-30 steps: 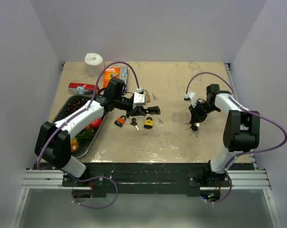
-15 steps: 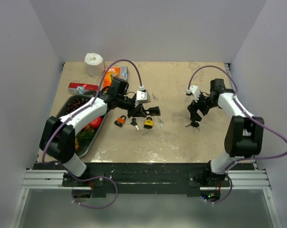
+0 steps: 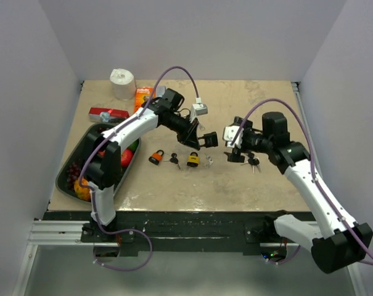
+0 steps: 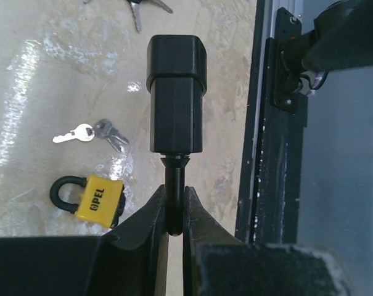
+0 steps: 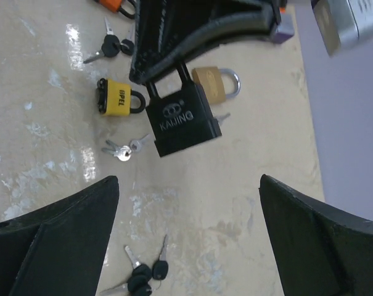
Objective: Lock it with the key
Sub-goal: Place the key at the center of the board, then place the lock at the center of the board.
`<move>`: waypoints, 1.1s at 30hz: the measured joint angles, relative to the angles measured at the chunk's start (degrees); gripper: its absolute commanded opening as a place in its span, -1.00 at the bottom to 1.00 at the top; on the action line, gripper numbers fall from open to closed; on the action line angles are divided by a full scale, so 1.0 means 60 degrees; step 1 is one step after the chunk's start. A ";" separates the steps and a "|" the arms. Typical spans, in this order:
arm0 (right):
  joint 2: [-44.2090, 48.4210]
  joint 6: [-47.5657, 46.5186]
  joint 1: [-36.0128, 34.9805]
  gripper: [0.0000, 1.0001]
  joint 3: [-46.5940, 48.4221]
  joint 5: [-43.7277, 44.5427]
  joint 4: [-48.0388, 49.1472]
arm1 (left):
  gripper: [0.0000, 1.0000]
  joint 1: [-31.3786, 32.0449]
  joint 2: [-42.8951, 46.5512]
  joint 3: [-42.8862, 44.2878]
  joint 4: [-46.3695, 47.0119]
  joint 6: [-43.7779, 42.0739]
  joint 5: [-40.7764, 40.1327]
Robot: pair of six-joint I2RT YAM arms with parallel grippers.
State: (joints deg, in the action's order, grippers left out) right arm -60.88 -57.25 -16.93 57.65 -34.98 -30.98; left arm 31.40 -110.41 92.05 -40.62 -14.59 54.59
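Note:
My left gripper (image 4: 175,209) is shut on the shackle of a black padlock (image 4: 176,92), which it holds above the table. In the top view this black padlock (image 3: 209,139) hangs mid-table at the left gripper (image 3: 200,138). The right gripper (image 3: 232,148) stands wide open just right of it. In the right wrist view the black padlock (image 5: 183,120) sits beyond the open right gripper (image 5: 189,203), not between its fingers. A bunch of black-headed keys (image 5: 140,280) lies loose on the table below; in the top view these keys (image 3: 253,162) are under the right arm.
A yellow padlock (image 3: 192,160), an orange padlock (image 3: 155,156), small black keys (image 3: 172,160) and silver keys (image 3: 208,159) lie mid-table. A brass padlock (image 5: 216,81) lies behind the black one. A fruit tray (image 3: 81,157), paper roll (image 3: 121,83) and orange box (image 3: 144,95) stand left.
The right gripper has opened wide and swung left toward the black padlock, with the black-headed keys on the table. The left arm has carried the black padlock rightward toward the centre.

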 measured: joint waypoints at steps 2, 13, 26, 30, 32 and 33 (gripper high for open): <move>0.0412 -0.0211 -0.0510 0.96 -0.0412 0.0095 0.0382 | -1.00 0.0036 -0.0273 0.0397 -0.0459 0.0204 0.0146; 0.0266 -0.1483 -0.2051 0.88 -0.1202 0.0758 0.1625 | -1.00 0.0277 -0.0670 0.0947 -0.1457 0.1508 0.1064; -0.0641 -0.2543 -0.2146 0.44 -0.1508 0.1282 0.1996 | -1.00 0.0452 -0.0670 0.0980 -0.1548 0.2080 0.1169; -0.0739 -0.2656 -0.2248 0.16 -0.1508 0.1464 0.2087 | -1.00 0.0470 -0.0670 0.0980 -0.1570 0.2087 0.1166; -0.0769 -0.2681 -0.2324 0.04 -0.1512 0.1566 0.2080 | -1.00 0.0466 -0.0670 0.0980 -0.1574 0.2120 0.1158; -0.0780 -0.2703 -0.2346 -0.16 -0.1512 0.1599 0.2087 | -1.00 0.0466 -0.0670 0.0980 -0.1574 0.2153 0.1155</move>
State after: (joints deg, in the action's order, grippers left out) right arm -65.56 -73.47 -31.00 48.58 -25.39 -18.46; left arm 34.20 -114.43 97.93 -50.06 -1.67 61.52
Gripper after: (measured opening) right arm 0.601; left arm 0.134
